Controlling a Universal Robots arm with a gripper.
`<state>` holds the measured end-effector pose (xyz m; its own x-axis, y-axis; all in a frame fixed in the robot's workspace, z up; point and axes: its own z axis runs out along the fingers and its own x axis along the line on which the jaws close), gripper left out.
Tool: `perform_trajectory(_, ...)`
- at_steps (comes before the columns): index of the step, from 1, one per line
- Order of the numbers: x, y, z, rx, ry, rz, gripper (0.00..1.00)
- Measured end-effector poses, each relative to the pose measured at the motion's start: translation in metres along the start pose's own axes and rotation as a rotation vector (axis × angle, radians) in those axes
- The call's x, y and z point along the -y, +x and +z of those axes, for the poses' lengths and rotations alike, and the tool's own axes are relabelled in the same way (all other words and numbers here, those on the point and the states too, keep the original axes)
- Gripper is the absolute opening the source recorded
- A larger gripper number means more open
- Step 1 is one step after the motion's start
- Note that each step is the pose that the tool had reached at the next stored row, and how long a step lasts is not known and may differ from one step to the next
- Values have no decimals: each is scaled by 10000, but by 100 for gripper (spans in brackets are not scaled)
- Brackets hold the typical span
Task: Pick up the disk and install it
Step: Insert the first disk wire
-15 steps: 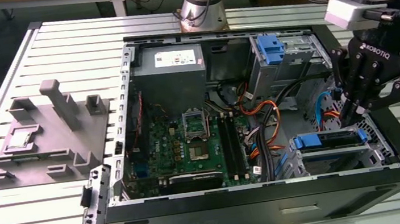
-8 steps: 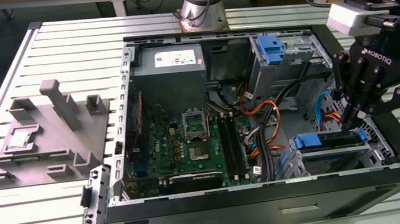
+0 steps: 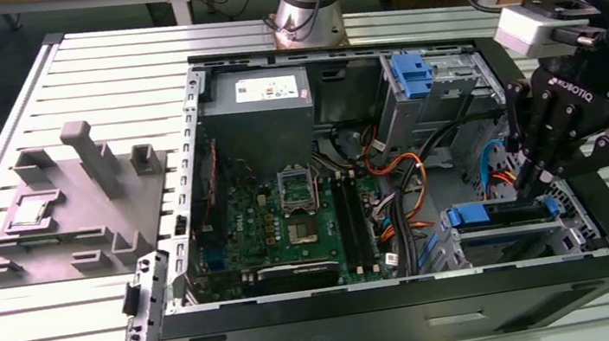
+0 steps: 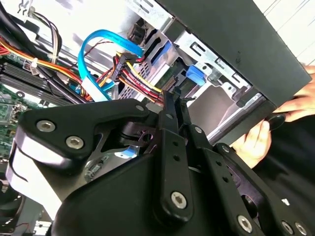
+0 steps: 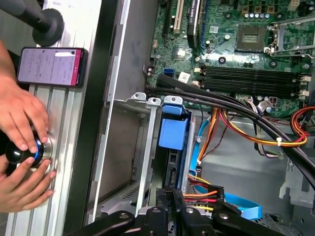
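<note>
The disk (image 3: 496, 213) stands on edge in the metal drive bay at the front right corner of the open computer case (image 3: 413, 297); the blue carrier frame (image 5: 172, 132) shows at its end. My black gripper (image 3: 530, 186) hangs over that bay, pointing down. In both wrist views its two fingers lie close together, shut, with the gripper (image 4: 174, 101) right by the power and data plugs and the gripper (image 5: 172, 194) in line with the disk's dark top edge. Whether the tips touch the disk is hidden.
Orange, yellow and blue cables (image 5: 231, 132) run beside the bay. The motherboard (image 3: 287, 216) fills the case's middle, and a blue bracket (image 3: 415, 74) stands in the far bay. A grey fixture (image 3: 76, 207) lies at the exterior view's left. A person's hands (image 5: 19, 162) and a phone (image 5: 51, 66) rest outside the case.
</note>
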<state>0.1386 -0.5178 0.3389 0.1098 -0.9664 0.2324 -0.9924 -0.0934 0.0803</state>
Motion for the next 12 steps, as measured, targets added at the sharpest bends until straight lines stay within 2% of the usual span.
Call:
perform_trajectory(4, 9, -2, 11, 27, -68, 285, 16)
perform_trajectory(7, 35, -2, 18, 32, -82, 350, 16)
perform_trajectory(12, 37, -6, 40, 40, -104, 437, 16)
